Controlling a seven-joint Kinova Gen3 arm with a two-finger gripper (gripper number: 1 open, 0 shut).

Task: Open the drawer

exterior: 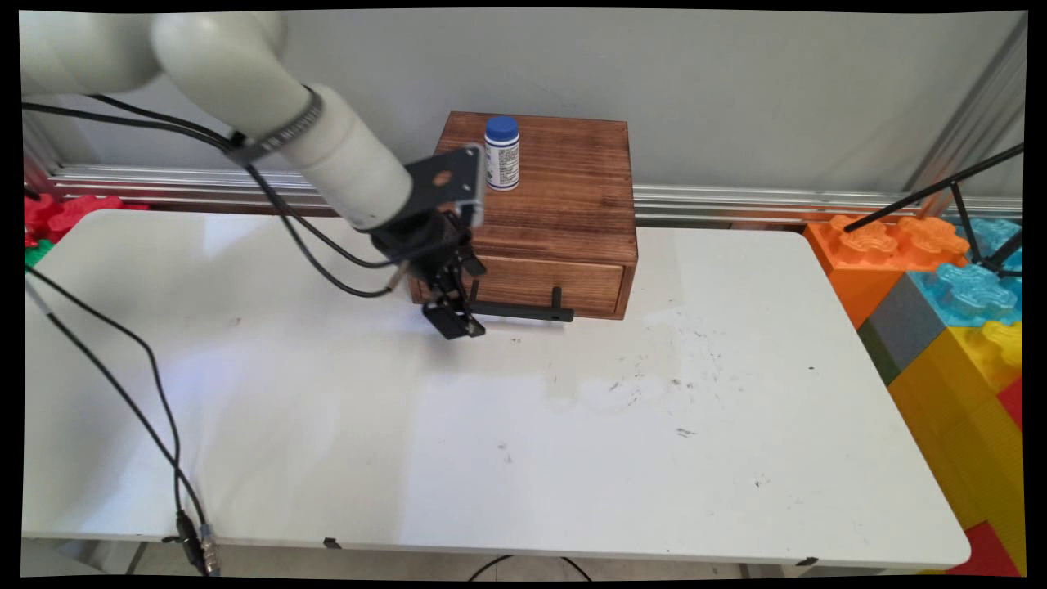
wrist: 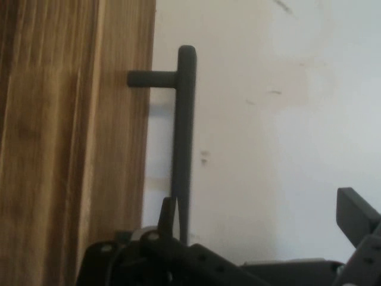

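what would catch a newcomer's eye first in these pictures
The wooden drawer box at the table's far edge stands out first, with a white bottle with a blue cap upright on its top. Next comes the gripper, low at the left end of the black bar handle on the drawer front, its jaws open in the hand view with one finger beside the bar. Bright giant toy blocks are stacked off the table's right side.

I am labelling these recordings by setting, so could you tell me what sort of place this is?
Probably a robotics lab or test cell: a white table against a bare wall with aluminium framing, large toy building blocks stacked beside it, and a small wooden drawer box as a prop.
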